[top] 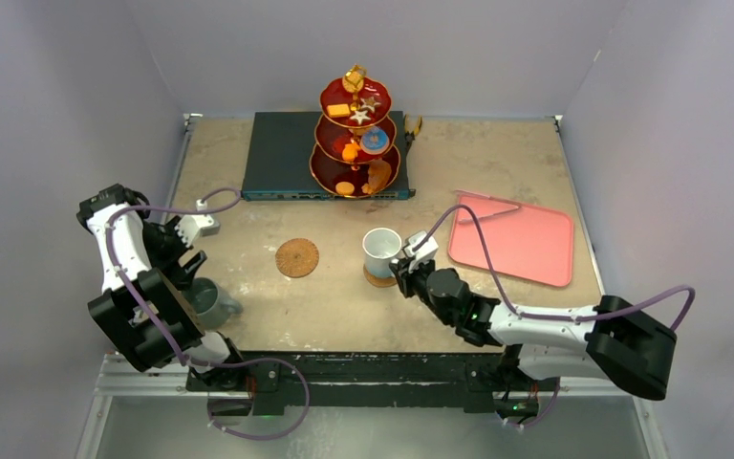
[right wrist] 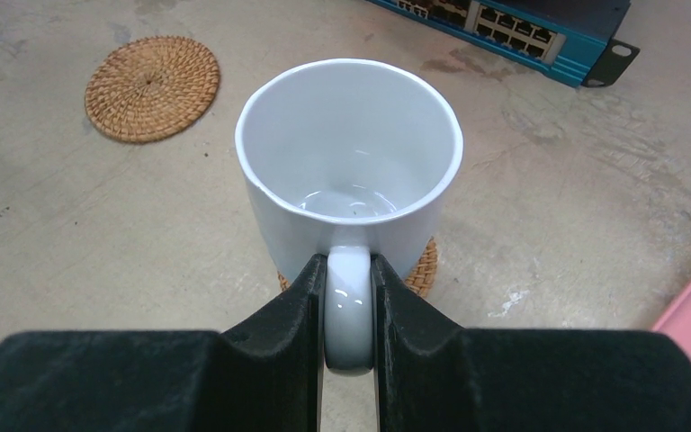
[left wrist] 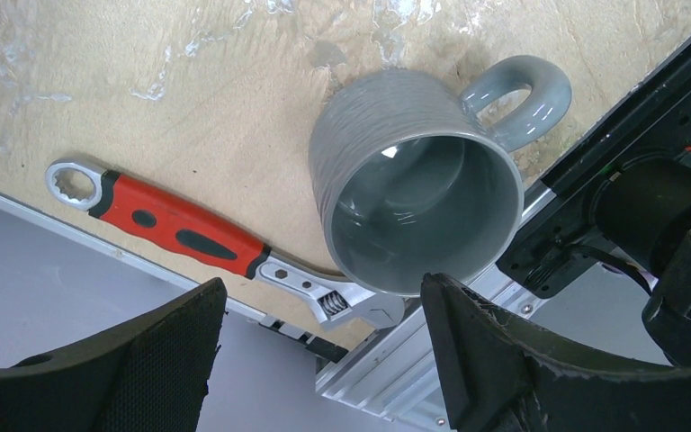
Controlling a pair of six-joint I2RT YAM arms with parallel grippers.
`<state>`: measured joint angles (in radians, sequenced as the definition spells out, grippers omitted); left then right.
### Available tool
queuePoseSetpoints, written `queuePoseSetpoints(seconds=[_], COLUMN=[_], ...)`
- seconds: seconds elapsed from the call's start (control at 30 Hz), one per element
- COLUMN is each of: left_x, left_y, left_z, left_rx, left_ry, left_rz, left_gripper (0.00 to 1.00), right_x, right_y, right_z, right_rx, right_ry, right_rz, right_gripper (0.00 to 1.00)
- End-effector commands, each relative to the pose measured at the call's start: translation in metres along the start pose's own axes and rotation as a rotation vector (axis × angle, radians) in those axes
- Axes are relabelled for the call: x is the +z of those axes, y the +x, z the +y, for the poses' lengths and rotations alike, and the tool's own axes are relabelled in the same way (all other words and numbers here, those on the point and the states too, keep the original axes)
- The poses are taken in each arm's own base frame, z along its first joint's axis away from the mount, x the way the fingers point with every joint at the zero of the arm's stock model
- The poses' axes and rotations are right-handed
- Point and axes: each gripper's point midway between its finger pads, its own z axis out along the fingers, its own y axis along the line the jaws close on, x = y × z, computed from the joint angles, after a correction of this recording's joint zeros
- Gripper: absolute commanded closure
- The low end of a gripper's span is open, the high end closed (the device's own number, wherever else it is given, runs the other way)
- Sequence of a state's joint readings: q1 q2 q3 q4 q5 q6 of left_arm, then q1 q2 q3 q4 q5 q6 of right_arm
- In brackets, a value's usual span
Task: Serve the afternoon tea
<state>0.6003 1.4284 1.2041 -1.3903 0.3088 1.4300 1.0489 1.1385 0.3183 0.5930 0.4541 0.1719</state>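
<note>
The white mug (right wrist: 349, 162) is in the air just over a cork coaster (right wrist: 421, 268), and my right gripper (right wrist: 349, 310) is shut on its handle; from above, this mug (top: 380, 251) is at the table's middle. A second coaster (top: 297, 257) lies bare to its left. The grey mug (left wrist: 414, 207) stands upright near the front left corner (top: 212, 301). My left gripper (left wrist: 322, 286) hangs open just short of its rim, touching nothing. The red three-tier stand (top: 356, 143) with toy pastries (top: 376, 141) stands at the back.
A red-handled wrench (left wrist: 180, 229) lies beside the grey mug along the table's edge rail (left wrist: 414, 360). The stand rests on a flat blue-grey box (top: 287, 158). A pink tray (top: 511, 239) lies at the right.
</note>
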Motion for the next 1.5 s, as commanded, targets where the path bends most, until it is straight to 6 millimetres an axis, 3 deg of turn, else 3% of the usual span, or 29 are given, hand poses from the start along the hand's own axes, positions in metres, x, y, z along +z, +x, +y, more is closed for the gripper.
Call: queuePoseSetpoints(seconds=[0.0,0.37,0.53,0.7,1.03,1.3,1.47], left_x=[-0.004,0.003,0.006,0.008,0.017,0.043,0.061], left_y=[0.0,0.003,0.008,0.012,0.016,0.018,0.024], left_z=[-0.011,-0.019,-0.021,-0.025,-0.011,-0.018,-0.018], left_rx=[0.038,0.052,0.068,0.092,0.082,0.058,0.029], left_ry=[0.019,0.023,0.013,0.016,-0.037,0.029,0.058], left_rz=[-0.009,-0.009,0.015,0.029,0.04,0.009,0.011], left_gripper=[0.2,0.2,0.2,0.21,0.24,0.49,0.62], right_x=[0.003,0.004,0.004,0.0,-0.018,-0.035,-0.035], right_y=[-0.031,-0.008,-0.004,-0.007,-0.048,-0.096,-0.122], right_z=[0.008,0.006,0.016,0.02,0.018,0.021,0.036], right_rx=[0.095,0.063,0.029,0.032,0.091,0.131,0.098], right_ry=[-0.016,-0.017,-0.045,-0.041,-0.045,-0.081,-0.141], right_rz=[-0.131,-0.088,-0.071,-0.075,-0.143,-0.225,-0.254], right_gripper=[1.0,1.0,0.99,0.77,0.62,0.58,0.54])
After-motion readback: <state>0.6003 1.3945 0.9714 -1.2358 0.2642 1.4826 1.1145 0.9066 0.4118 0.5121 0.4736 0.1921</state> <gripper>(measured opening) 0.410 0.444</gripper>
